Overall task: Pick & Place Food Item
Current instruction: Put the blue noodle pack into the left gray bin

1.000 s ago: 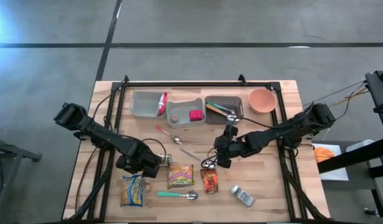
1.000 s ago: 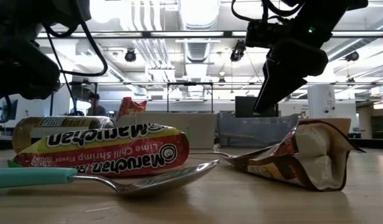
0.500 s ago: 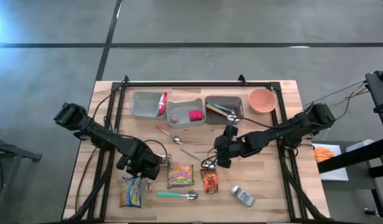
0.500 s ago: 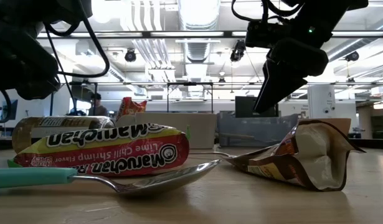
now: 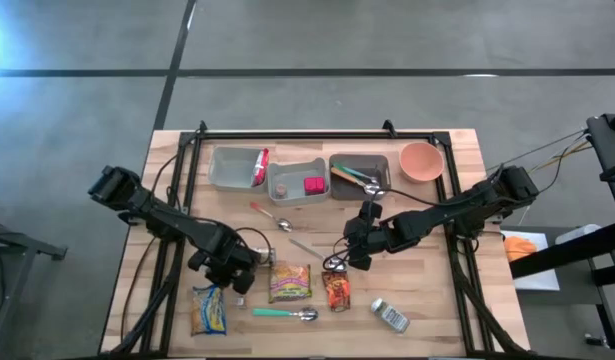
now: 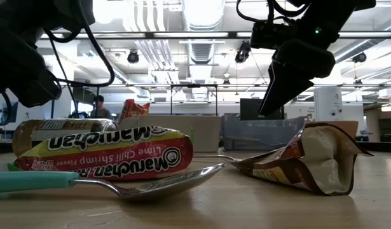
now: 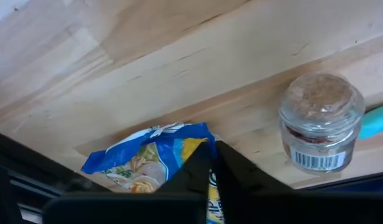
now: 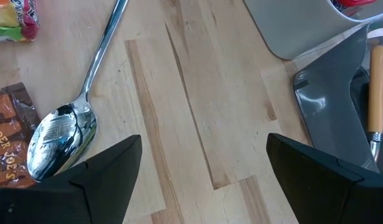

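Nearest my end of the counter [image 5: 427, 310] I see the blue-and-yellow packet [image 5: 209, 309], and my left pincer [image 5: 233, 283] sits at its top edge; in the left wrist view the fingers [image 7: 194, 176] are pinched together on the packet's corner. Just beside it lie the ramen pack [image 5: 289, 283], the teal-handled spoon [image 5: 284, 314], a brown snack bag [image 5: 336, 291] and a small jar [image 5: 390, 315]. Farther in, my right pincer [image 5: 353, 252] hovers with fingers spread wide over bare table beside a silver spoon [image 8: 57, 130], holding nothing. At the far side stand three grey bins [image 5: 299, 172] and an orange bowl [image 5: 421, 161].
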Controlling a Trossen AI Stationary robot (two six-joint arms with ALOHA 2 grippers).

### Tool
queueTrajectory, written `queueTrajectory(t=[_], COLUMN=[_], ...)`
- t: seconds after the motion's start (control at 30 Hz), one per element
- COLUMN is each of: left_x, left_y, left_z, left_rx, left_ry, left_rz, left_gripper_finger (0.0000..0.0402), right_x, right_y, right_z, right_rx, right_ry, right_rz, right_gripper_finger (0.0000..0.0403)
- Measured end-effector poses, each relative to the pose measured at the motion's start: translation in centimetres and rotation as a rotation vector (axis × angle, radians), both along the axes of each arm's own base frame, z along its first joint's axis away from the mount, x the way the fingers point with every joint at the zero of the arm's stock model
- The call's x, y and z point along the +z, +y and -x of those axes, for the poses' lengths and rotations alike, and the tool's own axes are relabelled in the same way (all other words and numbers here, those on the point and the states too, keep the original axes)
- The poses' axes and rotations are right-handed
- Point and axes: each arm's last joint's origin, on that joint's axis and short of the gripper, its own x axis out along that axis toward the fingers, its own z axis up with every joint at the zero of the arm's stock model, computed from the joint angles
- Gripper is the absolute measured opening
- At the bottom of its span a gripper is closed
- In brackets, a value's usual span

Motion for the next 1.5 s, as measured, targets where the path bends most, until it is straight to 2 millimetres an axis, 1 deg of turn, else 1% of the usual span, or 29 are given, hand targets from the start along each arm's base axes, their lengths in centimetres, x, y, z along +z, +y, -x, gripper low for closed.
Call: queueTrajectory(t=[0.1, 0.3, 0.4, 0.57, 0.7, 0.83, 1.17, 1.5], left_x=[0.0, 0.3, 1.4, 4.3, 6.3, 7.7, 10.5, 11.5], left_y=[0.0, 0.0, 0.0, 0.3, 0.3, 0.4, 0.8, 0.9], left_z=[0.0, -0.1, -0.3, -0.3, -0.5, -0.7, -0.1, -0.4], left_rx=[-0.002, -0.005, -0.022, -0.045, -0.063, -0.067, -0.071, -0.110], left_ry=[-0.007, -0.013, 0.001, 0.079, 0.084, 0.080, 0.146, 0.085], left_rz=[-0.010, -0.015, -0.042, -0.182, -0.254, -0.307, -0.446, -0.512], left_gripper_finger=[0.0005, 0.0002, 0.0001, 0.0001, 0.0000, 0.0000, 0.0000, 0.0000], right_x=[0.0, 0.0, 0.0, 0.0, 0.0, 0.0, 0.0, 0.0], right_y=[0.0, 0.0, 0.0, 0.0, 0.0, 0.0, 0.0, 0.0], right_z=[0.0, 0.0, 0.0, 0.0, 0.0, 0.0, 0.0, 0.0], right_rx=[0.000, 0.000, 0.000, 0.000, 0.000, 0.000, 0.000, 0.006], right_ry=[0.000, 0.000, 0.000, 0.000, 0.000, 0.000, 0.001, 0.003], right_rz=[0.000, 0.000, 0.000, 0.000, 0.000, 0.000, 0.000, 0.004], right_gripper_finger=[0.0343, 0.0343, 0.0343, 0.0343, 0.0343, 0.0343, 0.0343, 0.0343])
